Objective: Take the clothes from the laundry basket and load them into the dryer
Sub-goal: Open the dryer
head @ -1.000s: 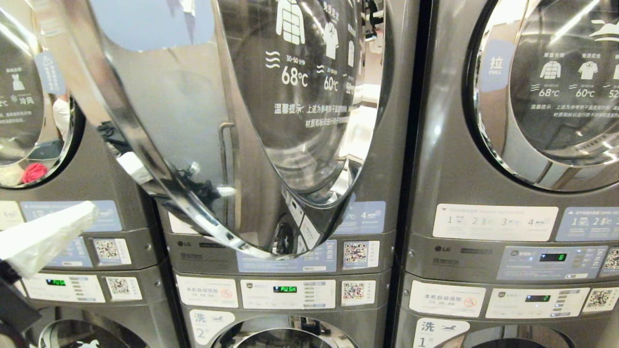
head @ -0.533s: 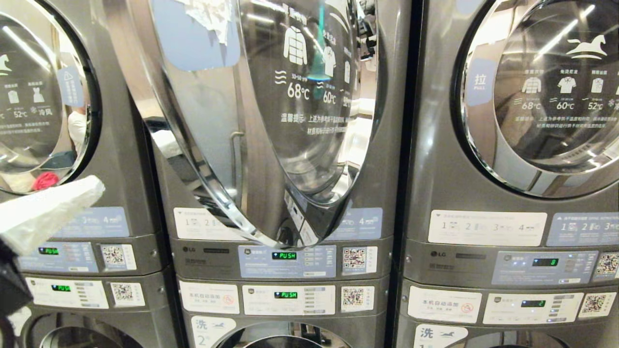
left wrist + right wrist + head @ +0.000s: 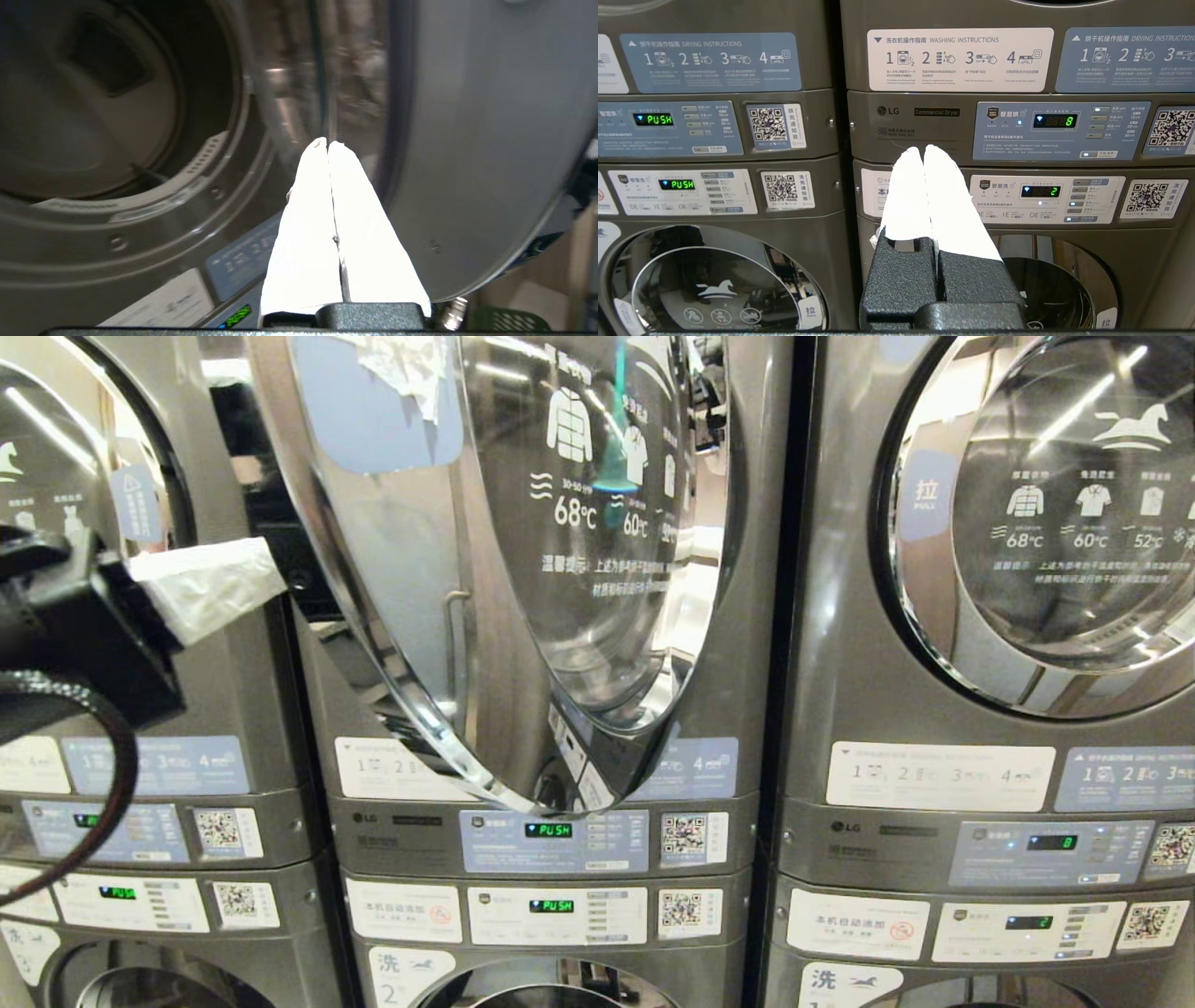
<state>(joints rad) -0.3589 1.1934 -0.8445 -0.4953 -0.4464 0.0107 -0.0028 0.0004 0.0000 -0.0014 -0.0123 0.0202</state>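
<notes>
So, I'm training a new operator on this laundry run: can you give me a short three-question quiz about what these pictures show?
1. True or false: the middle dryer door stands open.
2. What word glows green on the middle dryer's display?
3. The left pincer is: A) shut and empty, B) gripping a shirt, C) wide open.

Key: 1 true. 2 PUSH. 3 A; its white tips meet near the open drum with no cloth between them.
</notes>
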